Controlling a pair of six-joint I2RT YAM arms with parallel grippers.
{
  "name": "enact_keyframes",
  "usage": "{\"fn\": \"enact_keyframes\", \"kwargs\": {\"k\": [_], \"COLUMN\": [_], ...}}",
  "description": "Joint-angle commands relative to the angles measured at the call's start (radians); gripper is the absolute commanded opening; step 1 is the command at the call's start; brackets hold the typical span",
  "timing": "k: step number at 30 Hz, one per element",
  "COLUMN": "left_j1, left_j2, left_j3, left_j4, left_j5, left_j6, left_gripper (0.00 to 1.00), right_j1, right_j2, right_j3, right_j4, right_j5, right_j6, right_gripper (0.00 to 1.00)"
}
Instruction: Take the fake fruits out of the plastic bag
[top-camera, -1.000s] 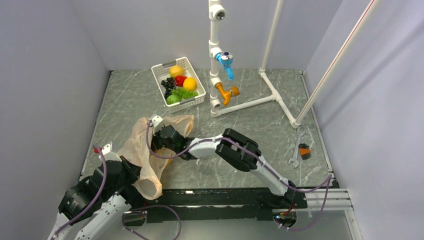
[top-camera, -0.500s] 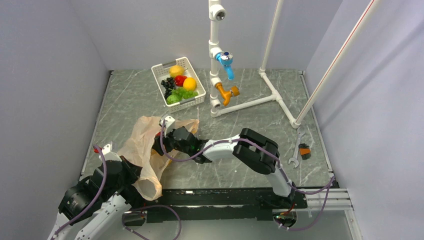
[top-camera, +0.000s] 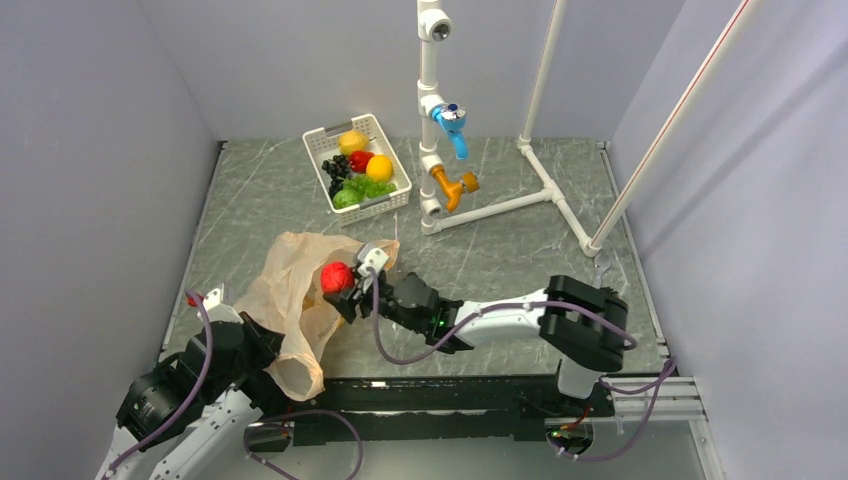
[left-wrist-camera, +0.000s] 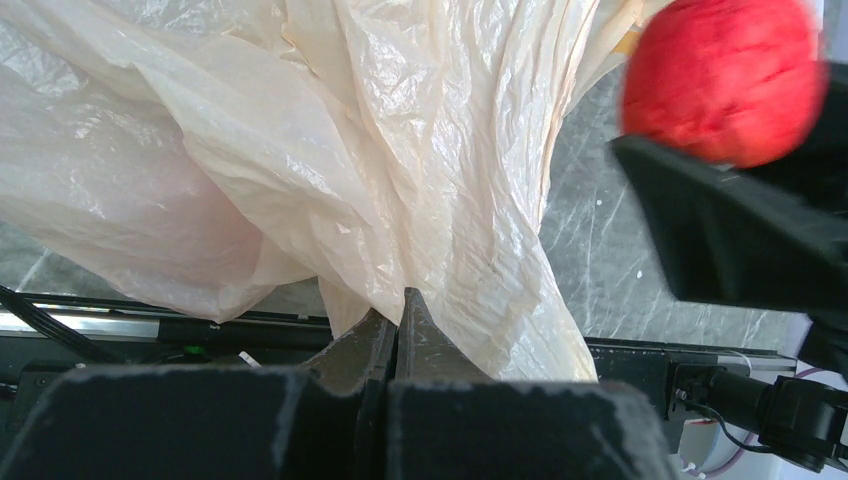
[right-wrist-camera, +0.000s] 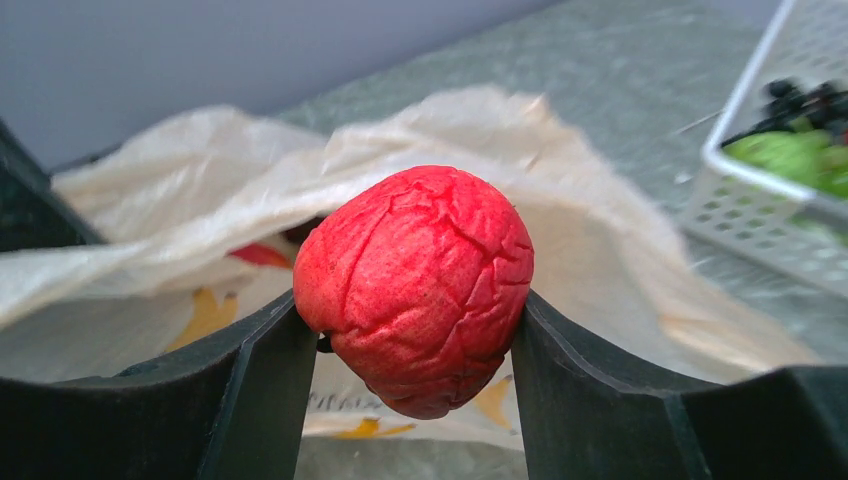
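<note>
Gripping across its widest part suits the red fruit (top-camera: 337, 277): it is round, with a wrinkled skin that should give the pads some bite. I judge it light and probably hollow, so a hard squeeze could dent it and a loose one could let it roll out. The right gripper (right-wrist-camera: 408, 330) grasps it, one finger on each side, just above the right edge of the bag (top-camera: 290, 300), near and left on the table (top-camera: 520, 250). That bag looks thin, limp and crinkly, likely to cling and drag along. The left gripper (left-wrist-camera: 398, 320) is clenched on a fold at its near end. A basket (top-camera: 318, 140) of other fruit sits far off, well apart
</note>
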Motion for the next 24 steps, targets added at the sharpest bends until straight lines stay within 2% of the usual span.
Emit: {"fn": "enact_keyframes", "kwargs": {"k": [1,6,13,16,24], "left_j1": [0.004,0.007,0.008,0.007,0.009], "left_j2": [0.002,0.005,0.001,-0.003,0.023], "left_j3": [-0.002,0.000,0.000,-0.005,-0.002], "left_j4": [0.025,0.018,0.022,0.031,0.029], "left_j5": [0.008,0.005,0.009,0.013,0.013], "left_j6": [0.018,0.016,0.022,0.028,0.029], "left_gripper": [0.00,0.00,0.00,0.00,0.00], "right_j1": [-0.012,-0.012,-0.023,-0.076,-0.209], "right_j2": [-0.119,-0.139,0.003,0.074,0.282], "right_j3": [-0.017,0.048,0.280,0.415,0.736], "right_j4": [0.122,0.057,-0.106,-0.249,-0.493], "right_j5": [0.153,0.216,0.381,0.331,0.186], "right_j6": [-0.069,-0.141,-0.291,-0.278,-0.194], "right_gripper": [0.00,0.00,0.00,0.00,0.00]}}
